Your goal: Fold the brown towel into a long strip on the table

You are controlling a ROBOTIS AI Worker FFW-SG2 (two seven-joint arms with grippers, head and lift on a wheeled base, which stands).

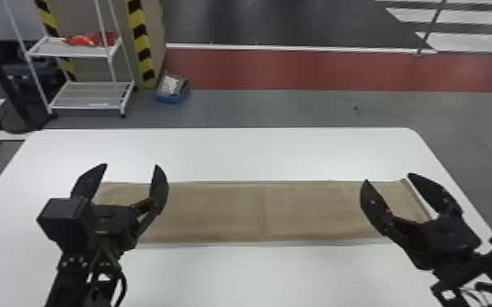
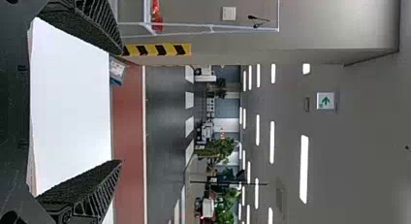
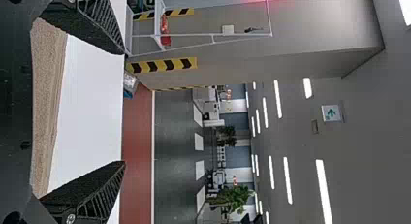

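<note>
- Nearest us in the head view, we have the left gripper (image 1: 130, 165), its two fingers spread wide, in front of the towel's left end as we look at it.
- We also have the right gripper (image 1: 388, 177), spread as well, in front of the towel's right end.
- Between them we see the brown towel (image 1: 224, 212), lying flat as a long strip across the table, a faint crease running from its far edge to its near one around the middle.
- Under it we have the white table (image 1: 249, 151), with rounded far corners.
- Past the table's far edge, we see a grey floor (image 1: 265, 110) and then a red band (image 1: 278, 67).
- Farther off on our left, a white rack (image 1: 79, 50) holds something red (image 1: 81, 40); near it are a blue box (image 1: 170, 98) and a yellow-and-black striped post (image 1: 140, 41).
</note>
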